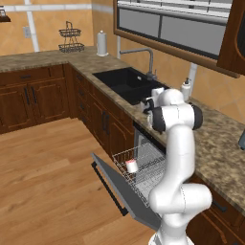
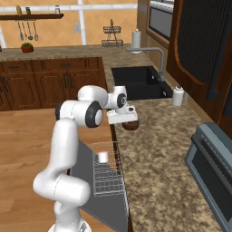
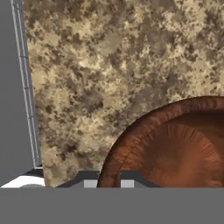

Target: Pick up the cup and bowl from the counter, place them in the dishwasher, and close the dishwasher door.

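The dark reddish-brown bowl sits on the granite counter near its front edge, just right of the open dishwasher. My gripper points down at it. In the hand view the two fingertips stand on either side of the bowl's near rim, closed against it. The white cup with its pink inside stands in the white wire rack pulled out over the lowered dishwasher door. From the right base camera the cup is near the rack's far end.
A black sink with a faucet lies beyond the bowl. A white soap dispenser stands at the sink's right corner. A grey microwave is on the counter to the right. Wooden cabinets run along the left.
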